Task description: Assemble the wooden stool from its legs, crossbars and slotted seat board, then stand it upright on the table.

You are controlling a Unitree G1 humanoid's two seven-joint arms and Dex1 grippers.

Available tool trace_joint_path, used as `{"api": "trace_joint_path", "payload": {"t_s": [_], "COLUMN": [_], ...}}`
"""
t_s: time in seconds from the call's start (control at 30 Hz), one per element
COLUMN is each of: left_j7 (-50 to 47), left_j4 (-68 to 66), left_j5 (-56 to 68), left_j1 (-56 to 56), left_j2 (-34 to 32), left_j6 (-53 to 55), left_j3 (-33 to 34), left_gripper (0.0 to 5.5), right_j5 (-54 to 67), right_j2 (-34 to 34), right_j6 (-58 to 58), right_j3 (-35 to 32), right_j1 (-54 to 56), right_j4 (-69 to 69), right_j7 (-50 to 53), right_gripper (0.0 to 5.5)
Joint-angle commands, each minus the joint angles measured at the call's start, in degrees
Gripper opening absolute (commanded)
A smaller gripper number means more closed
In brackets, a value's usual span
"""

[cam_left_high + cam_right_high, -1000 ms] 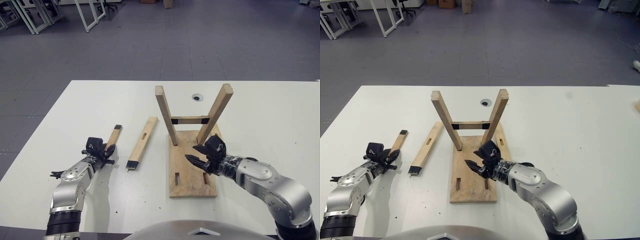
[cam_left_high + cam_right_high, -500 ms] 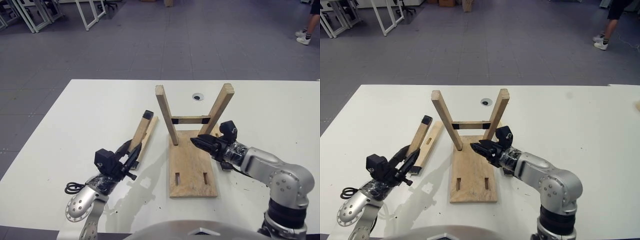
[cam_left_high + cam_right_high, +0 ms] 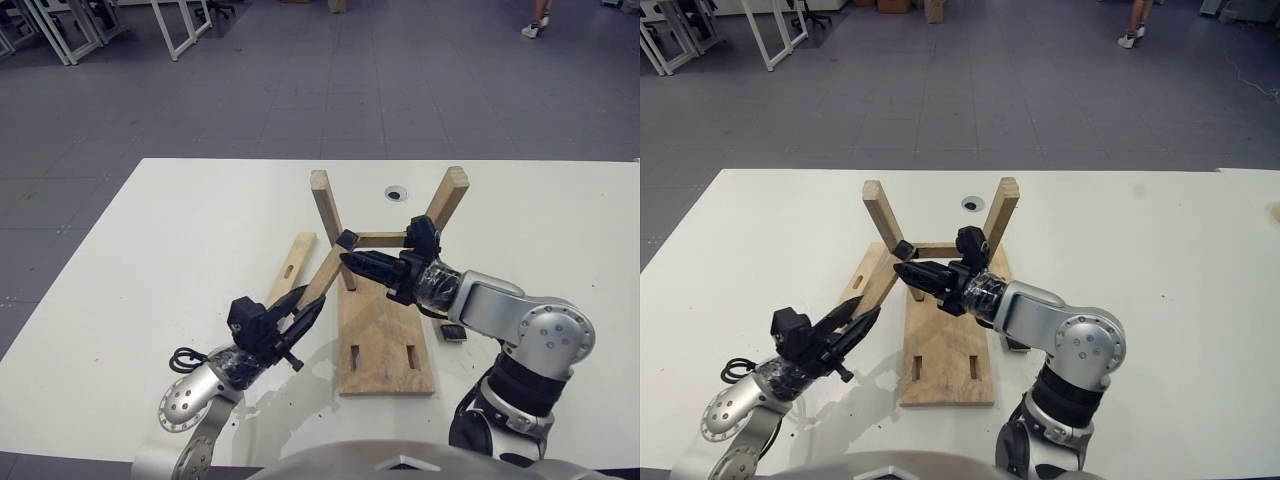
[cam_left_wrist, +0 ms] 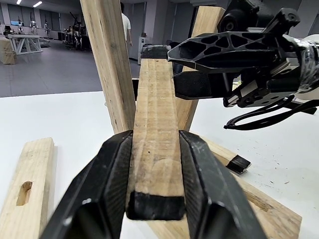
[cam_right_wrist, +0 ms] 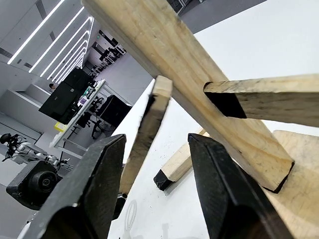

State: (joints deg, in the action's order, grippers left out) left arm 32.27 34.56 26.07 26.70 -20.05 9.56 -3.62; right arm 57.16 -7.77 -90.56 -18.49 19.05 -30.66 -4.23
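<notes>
Seat board (image 3: 384, 335): flat on the table (image 3: 180, 230), with two legs (image 3: 328, 215) and a crossbar (image 3: 385, 239) standing at its far end.
Left gripper (image 3: 298, 325): just left of the seat board, fingers pinching a black-tipped bar (image 3: 322, 278) that slants up toward it.
Right gripper (image 3: 350, 262): above the seat board, fingers spread either side of the bar's upper tip.
Slotted leg (image 3: 296, 258): lying flat, left of the seat board.

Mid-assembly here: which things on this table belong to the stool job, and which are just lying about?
Job:
seat board
fitted legs with their crossbar
slotted leg lying loose
black-tipped wooden part by the seat board
wooden bar in the left gripper, its far end inside the open right gripper

Lying about:
cable hole in the table
</notes>
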Motion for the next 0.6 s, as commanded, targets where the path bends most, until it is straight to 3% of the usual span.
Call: {"api": "trace_joint_path", "payload": {"t_s": [0.03,0.17,0.43,0.6], "left_j7": [0.25,-0.21,-4.22,-6.61], "left_j4": [-2.47,-2.97,-2.38,-0.59], "left_j5": [-2.11,-3.20,-3.64,-1.39], "left_j1": [-1.85,-1.87,-1.43,-2.84], "left_j2": [0.54,1.23,3.86,5.09], "left_j6": [-1.14,-1.92,-1.53,1.39], "left_j3": [-2.17,-3.76,-4.33,-5.06], "left_gripper": [1.32,1.32,1.32,1.32], "right_j5": [1.42,1.88,4.10,6.27], "right_j2": [-7.28,-8.70,-10.40,-9.61], "right_j6": [1.47,5.82,16.47,20.27], "right_j3": [0.81,2.83,8.55,10.98], "right_j1": [0.98,2.16,-0.95,-2.17], "right_j4": [1.69,4.79,7.99,8.17], "right_j7": [2.08,4.26,8.99,12.05], "right_gripper": [2.27,2.27,0.72,0.43]}}
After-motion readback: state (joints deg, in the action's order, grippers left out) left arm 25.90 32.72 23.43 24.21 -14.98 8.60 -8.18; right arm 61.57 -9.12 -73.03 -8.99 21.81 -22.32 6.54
